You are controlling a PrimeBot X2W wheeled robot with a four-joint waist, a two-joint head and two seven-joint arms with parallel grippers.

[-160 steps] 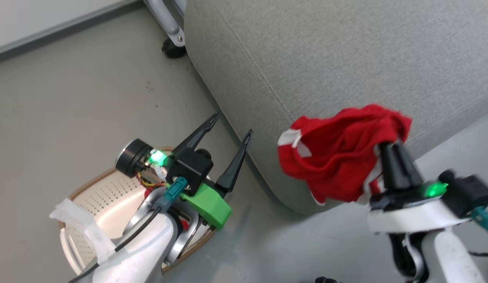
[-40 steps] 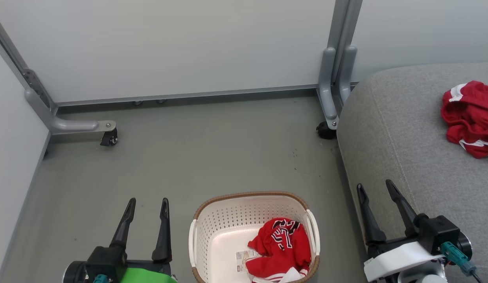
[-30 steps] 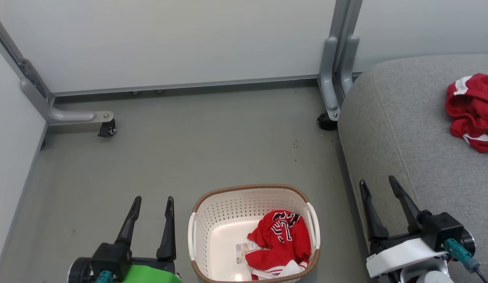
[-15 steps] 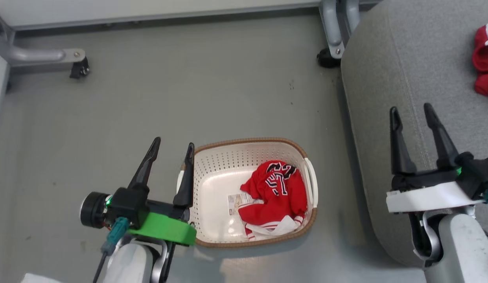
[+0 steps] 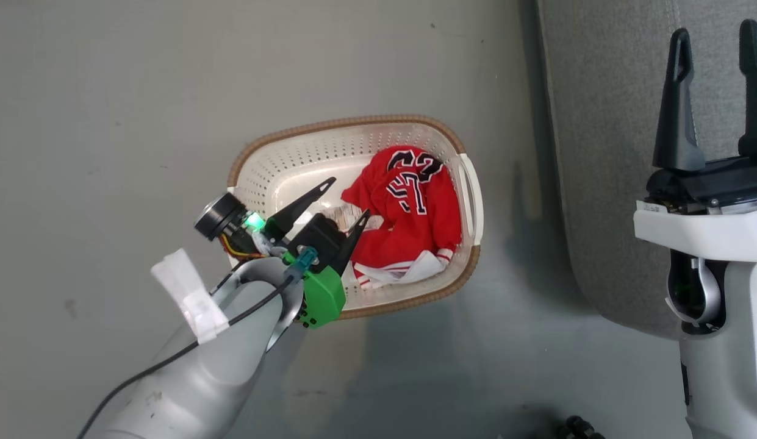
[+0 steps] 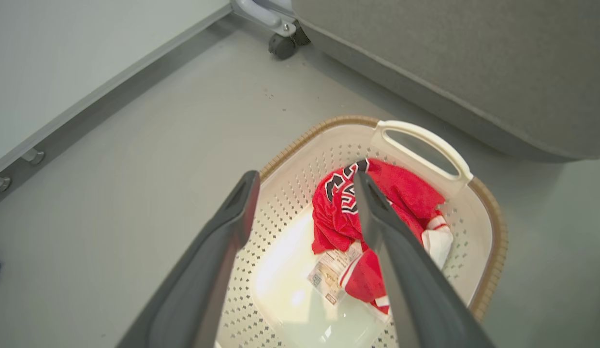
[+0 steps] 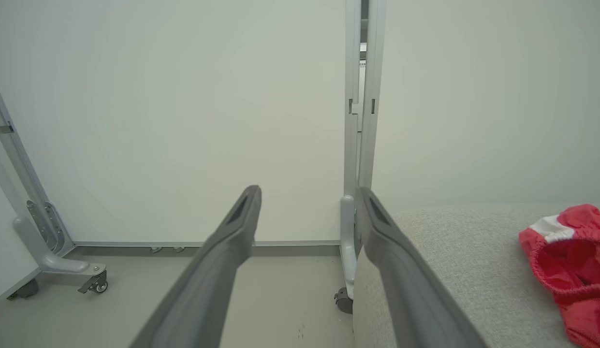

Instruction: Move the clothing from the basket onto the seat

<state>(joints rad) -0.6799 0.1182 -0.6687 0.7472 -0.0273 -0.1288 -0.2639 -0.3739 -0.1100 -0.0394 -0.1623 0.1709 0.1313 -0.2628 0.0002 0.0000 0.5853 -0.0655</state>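
A bright red jersey [image 5: 430, 222] with dark, white-edged numerals and white stripe trim lies crumpled in the cream-white perforated plastic basket [image 5: 354, 121]. It is heaped on the side nearest the large grey fabric seat [image 5: 598, 122], and its white-striped hem spills toward the brown woven-look rim. A small printed paper label [image 6: 331, 273] lies on the basket's bare bottom, touching the cloth. The basket stands on the grey floor [image 5: 140, 91], just beside the seat but apart from it. A second red garment [image 7: 565, 270] with a white band rests bunched on top of the seat.

The left gripper [image 5: 349, 196] hangs over the basket with its two dark fingers spread wide and nothing between them, one tip at the jersey's edge. Whether that tip touches the cloth cannot be told. The right gripper [image 5: 715, 27] stands over the seat's edge, fingers likewise parted and empty.

The numerals are folded into the creases, so they cannot be read whole. In the left wrist view one finger [image 6: 401, 270] crosses the jersey and covers a strip of it. In the head view the left gripper's body hides the basket's near corner. The garment on the seat is cut off by the edge of the right wrist view, and the label's print is too small to read.
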